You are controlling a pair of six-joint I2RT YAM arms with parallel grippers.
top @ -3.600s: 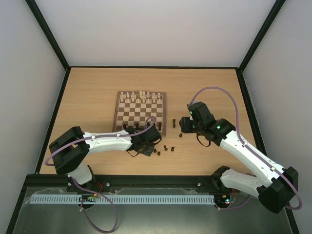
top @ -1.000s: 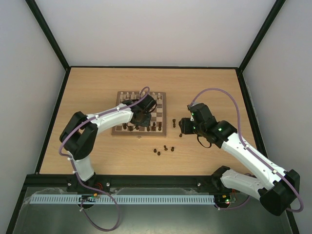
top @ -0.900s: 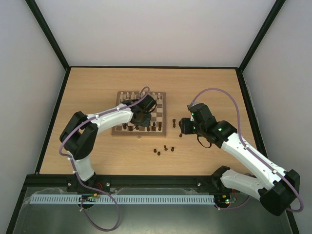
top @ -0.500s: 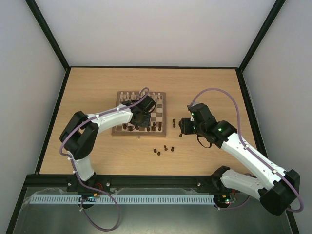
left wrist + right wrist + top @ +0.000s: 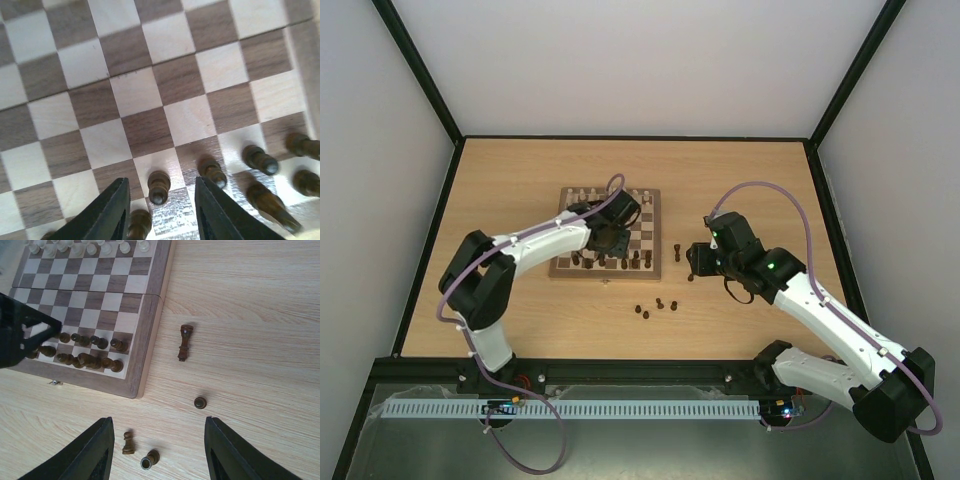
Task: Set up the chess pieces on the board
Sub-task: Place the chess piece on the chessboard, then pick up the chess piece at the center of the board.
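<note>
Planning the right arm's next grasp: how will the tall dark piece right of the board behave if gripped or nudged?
The tall dark piece looks slim and round-bodied, so a nudge would probably tip or roll it. Tiny and wooden, it is likely light and stiff.

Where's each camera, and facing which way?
Top external: above, behind the bases, facing down on the square brown checkered wooden chessboard; both arms show.
Left wrist: over dark brown wooden chessmen, facing down; left gripper shows.
Right wrist: beside the board, facing down; right gripper shows.
Shared: top, right wrist see one tall loose chessman.
</note>
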